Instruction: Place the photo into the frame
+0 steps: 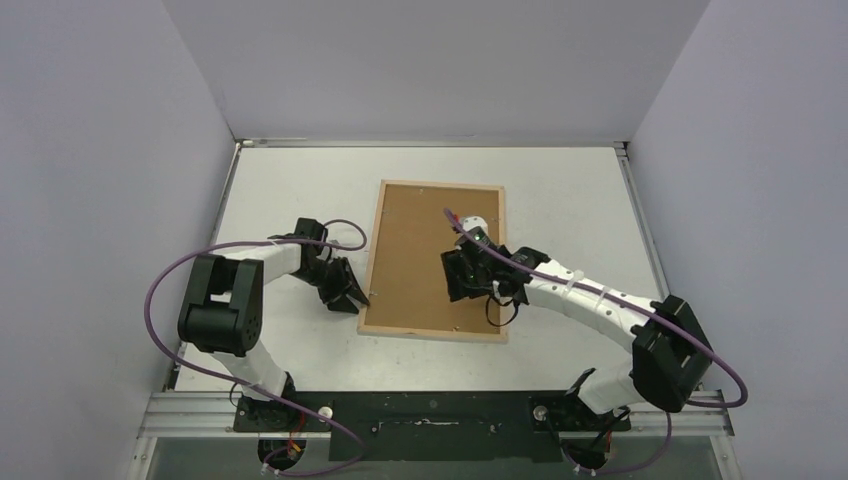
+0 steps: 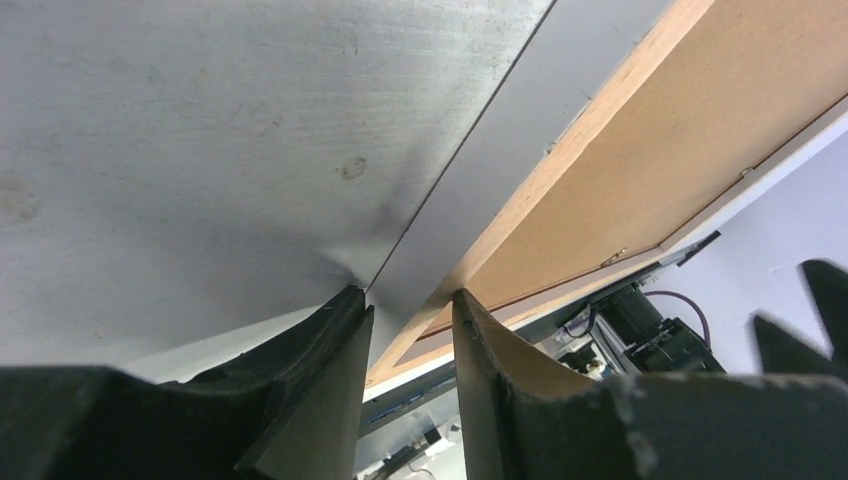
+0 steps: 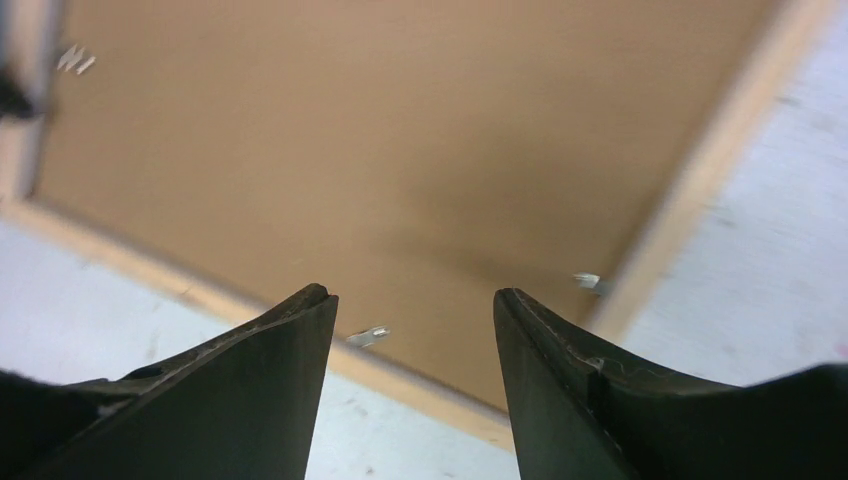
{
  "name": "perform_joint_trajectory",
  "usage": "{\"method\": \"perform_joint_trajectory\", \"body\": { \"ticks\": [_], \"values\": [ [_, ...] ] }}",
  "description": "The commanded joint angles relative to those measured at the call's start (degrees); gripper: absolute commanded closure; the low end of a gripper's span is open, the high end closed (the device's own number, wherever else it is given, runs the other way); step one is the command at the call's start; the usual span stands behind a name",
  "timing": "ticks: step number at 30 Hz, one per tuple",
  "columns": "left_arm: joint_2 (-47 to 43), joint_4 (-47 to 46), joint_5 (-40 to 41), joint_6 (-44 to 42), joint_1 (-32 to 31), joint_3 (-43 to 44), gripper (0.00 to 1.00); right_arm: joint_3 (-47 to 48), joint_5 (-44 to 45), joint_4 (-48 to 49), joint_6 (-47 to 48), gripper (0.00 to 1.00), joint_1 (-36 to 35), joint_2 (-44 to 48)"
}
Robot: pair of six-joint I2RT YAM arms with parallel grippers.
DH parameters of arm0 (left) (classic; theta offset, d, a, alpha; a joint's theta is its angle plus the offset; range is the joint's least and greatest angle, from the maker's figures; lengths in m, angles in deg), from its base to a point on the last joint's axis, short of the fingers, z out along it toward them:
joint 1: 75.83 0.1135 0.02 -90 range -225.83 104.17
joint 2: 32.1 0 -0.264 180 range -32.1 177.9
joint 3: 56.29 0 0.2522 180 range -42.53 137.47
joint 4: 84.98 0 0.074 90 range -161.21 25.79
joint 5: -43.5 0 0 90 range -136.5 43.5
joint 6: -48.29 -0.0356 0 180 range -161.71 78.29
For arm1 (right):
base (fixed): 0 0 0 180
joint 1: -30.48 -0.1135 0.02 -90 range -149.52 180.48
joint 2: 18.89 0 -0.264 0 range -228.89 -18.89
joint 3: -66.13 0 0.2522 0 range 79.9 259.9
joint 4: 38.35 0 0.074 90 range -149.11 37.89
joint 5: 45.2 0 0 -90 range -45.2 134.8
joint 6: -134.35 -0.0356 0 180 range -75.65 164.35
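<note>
Frame (image 1: 440, 185): 1 pc, lies flat on table (image 1: 580, 210) w/ its pale wood back up, about mid-table, long side running away from the arm bases. Brown backing board (image 1: 415, 260), 1 pc, sits inside the rim and fills the opening.

L claw (image 1: 350, 298): jaws narrowly apart, frame's wood rim seen betw. them. Tips low over the table at the frame's left edge, near the near-left corner. L wrist view (image 2: 408, 292) shows the wood edge running just past the tips; contact w/ the frame cannot be told.

R claw (image 1: 455, 277): jaws wide, holding nothing. It hangs over the backing board, right-of-centre and toward the near end. R wrist view (image 3: 411, 292) shows bare board betw. the fingers and the frame's near-right corner area below them. Whether the tips touch the board cannot be told.

Small metal tabs (image 3: 368, 336) along the inner rim: approx. 4 show in R wrist view; blurred, so count unsure.

Count: frames 1, boards 1, claws 2.
</note>
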State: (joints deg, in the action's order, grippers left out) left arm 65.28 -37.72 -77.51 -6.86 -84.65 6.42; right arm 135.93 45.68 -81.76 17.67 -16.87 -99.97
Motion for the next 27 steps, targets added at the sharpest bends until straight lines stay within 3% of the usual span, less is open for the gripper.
{"method": "perform_joint_trajectory", "body": {
  "ticks": [1,5,10,18,27],
  "values": [
    [-2.64,-1.18,8.17,-2.29,0.03,1.82,0.64,-0.64,11.99,-5.85,-6.8,0.39,8.93,4.25],
    [-4.83,-1.73,9.05,-2.57,0.14,2.03,0.6,-2.28,11.14,-8.54,-8.54,0.33,15.01,5.82],
    [-6.92,-2.25,10.17,-2.7,0.12,1.39,0.57,-4.93,3.45,-10.49,-10.07,0.32,20.04,3.55],
    [-10.12,-2.24,11.69,-2.07,0.12,-0.65,0.51,-8.0,-8.47,-6.95,-10.49,0.38,20.34,0.45],
    [-15.27,-0.57,13.69,-0.86,0.12,-0.87,0.45,-10.18,-14.78,-6.45,-12.72,0.39,20.37,-0.66]
  ]
}}
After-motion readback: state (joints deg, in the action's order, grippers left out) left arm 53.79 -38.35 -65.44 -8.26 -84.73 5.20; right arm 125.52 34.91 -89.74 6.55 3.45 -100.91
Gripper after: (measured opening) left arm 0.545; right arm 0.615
